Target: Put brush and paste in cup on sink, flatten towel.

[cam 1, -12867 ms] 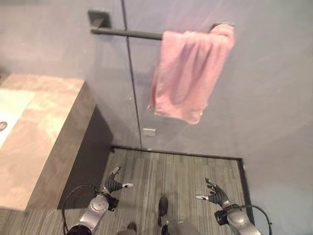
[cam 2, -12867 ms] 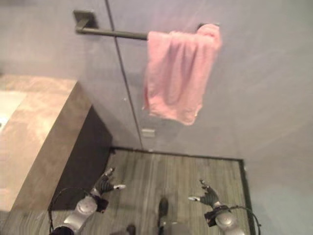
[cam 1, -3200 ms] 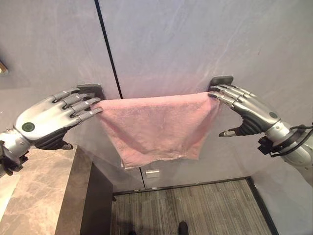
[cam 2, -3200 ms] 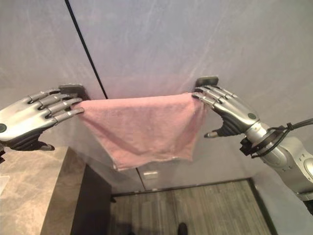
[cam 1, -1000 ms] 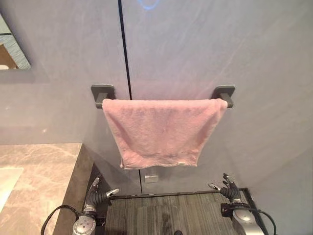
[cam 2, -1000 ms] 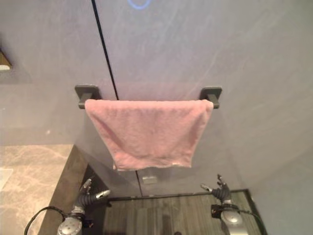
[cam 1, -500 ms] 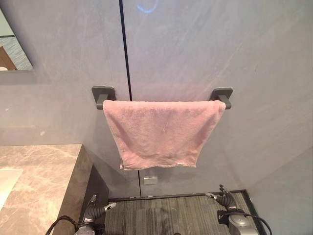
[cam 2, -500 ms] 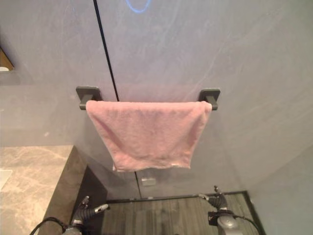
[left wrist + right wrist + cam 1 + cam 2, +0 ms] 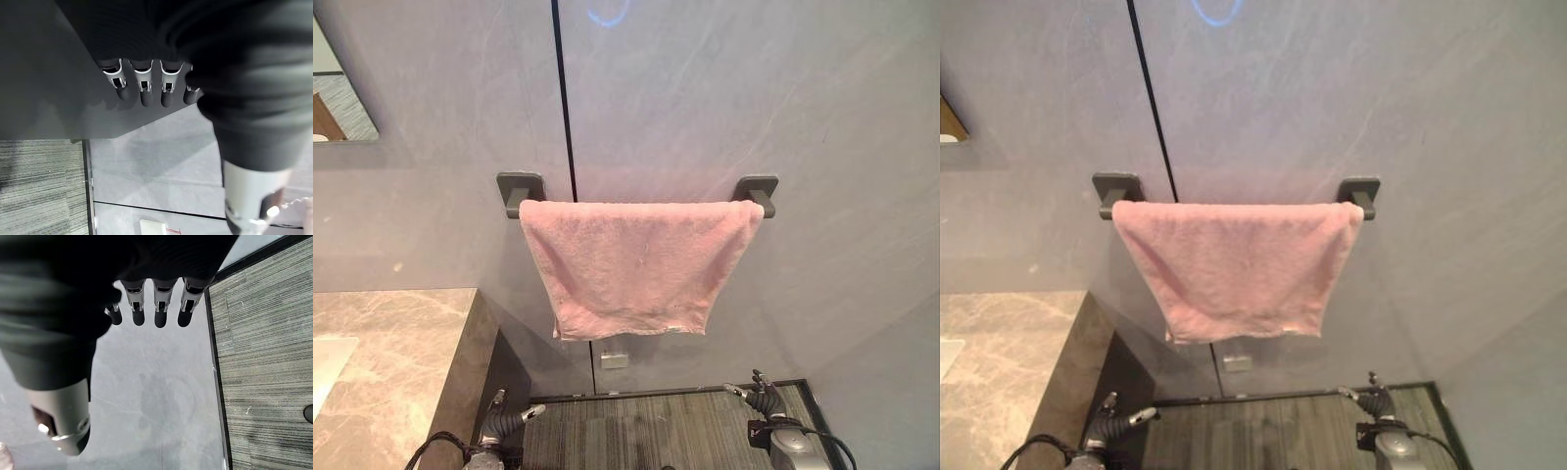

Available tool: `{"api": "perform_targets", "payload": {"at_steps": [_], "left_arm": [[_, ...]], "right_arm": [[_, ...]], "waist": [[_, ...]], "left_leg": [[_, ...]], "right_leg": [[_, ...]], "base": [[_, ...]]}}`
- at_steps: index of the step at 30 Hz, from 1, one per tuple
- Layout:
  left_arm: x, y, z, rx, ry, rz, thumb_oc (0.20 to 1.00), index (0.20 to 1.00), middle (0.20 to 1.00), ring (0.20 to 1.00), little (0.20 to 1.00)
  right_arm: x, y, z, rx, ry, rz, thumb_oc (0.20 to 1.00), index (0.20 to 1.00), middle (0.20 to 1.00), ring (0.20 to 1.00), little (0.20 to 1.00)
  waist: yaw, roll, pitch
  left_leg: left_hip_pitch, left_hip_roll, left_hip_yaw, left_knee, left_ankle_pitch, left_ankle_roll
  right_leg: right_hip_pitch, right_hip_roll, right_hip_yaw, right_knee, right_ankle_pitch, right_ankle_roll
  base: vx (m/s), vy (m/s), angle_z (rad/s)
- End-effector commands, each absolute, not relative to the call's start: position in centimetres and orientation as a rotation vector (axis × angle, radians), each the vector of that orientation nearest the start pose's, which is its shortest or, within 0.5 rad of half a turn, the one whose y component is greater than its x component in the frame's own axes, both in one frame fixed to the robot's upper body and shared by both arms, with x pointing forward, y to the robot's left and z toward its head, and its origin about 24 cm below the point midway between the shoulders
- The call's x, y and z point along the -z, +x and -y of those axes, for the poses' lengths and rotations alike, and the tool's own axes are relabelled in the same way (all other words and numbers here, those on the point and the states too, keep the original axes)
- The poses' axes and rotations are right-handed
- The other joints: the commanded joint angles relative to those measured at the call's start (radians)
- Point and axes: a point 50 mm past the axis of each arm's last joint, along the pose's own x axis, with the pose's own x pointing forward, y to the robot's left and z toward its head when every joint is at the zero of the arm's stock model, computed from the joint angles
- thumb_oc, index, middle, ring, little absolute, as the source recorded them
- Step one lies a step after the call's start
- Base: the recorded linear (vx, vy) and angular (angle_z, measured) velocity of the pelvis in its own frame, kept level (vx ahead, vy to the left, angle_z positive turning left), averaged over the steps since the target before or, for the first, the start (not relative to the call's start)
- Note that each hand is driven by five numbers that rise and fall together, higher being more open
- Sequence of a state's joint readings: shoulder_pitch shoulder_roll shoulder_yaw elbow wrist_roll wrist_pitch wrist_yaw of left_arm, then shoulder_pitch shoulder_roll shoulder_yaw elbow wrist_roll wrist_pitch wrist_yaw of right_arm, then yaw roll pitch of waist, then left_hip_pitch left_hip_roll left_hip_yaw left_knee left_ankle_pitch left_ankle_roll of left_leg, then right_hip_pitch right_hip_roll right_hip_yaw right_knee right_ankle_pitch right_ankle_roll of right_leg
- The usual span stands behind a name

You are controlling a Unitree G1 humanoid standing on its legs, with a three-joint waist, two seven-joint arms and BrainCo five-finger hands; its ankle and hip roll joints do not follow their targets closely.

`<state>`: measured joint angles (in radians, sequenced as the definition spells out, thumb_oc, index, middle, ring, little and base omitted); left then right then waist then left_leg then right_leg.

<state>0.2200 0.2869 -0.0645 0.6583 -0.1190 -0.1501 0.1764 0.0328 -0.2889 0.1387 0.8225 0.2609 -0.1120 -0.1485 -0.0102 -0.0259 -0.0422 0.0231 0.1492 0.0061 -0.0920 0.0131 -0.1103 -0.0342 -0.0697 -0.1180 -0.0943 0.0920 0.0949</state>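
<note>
On your far left, the marble surface (image 9: 391,352) of the sink cabinet runs out of view; you cannot see a cup, brush or paste on the part that shows.

Your left hand (image 9: 505,421) hangs low beside the cabinet's dark side, above the ribbed floor mat (image 9: 646,431). In the left wrist view its fingers (image 9: 142,88) are loosely extended and hold nothing.

Moving to the middle, the pink towel (image 9: 636,264) is draped over the dark wall rail (image 9: 521,188), spread almost from one bracket to the other. Its top edge lies fairly straight along the rail, and its sides taper inward toward a slightly uneven bottom hem. Judged from this, the flattening looks largely done; only the lower edge seems a little drawn in.

Expect the towel to be light, soft and limp. It will probably slide along the rail if you pull sideways, and it could slip off if you tug down on one side only. If you want to tidy it more, take it by the two lower corners, or smooth the face downward with flat fingers, and keep the pull even.

On your right, the right hand (image 9: 762,399) hangs low near the mat's far corner. In the right wrist view its fingers (image 9: 161,308) are relaxed and straight, with nothing in them.
</note>
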Motion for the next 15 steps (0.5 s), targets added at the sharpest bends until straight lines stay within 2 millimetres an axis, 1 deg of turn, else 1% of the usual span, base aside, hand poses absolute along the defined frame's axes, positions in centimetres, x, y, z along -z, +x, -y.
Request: {"api": "perform_targets", "payload": {"at_steps": [1,15], "left_arm": [[10.18,14.26,-24.9,-0.267,0.258,-0.644,1.0,1.0,1.0,1.0,1.0],[10.21,14.22,-24.79,-0.26,0.26,-0.646,1.0,1.0,1.0,1.0,1.0]], "right_arm": [[10.09,18.62,23.49,0.25,-0.123,-0.646,1.0,1.0,1.0,1.0,1.0],[10.2,18.71,23.28,0.244,-0.13,-0.653,1.0,1.0,1.0,1.0,1.0]], "waist": [[0.018,-0.038,-0.007],[0.018,-0.038,-0.004]], "left_leg": [[-0.03,-0.006,0.037,0.005,0.036,0.005],[-0.03,-0.01,0.038,0.005,0.033,0.009]], "right_leg": [[0.01,-0.072,-0.035,0.007,-0.011,0.062],[0.009,-0.074,-0.031,0.007,-0.01,0.064]], "base": [[0.0,0.0,0.0],[0.0,0.0,0.0]]}}
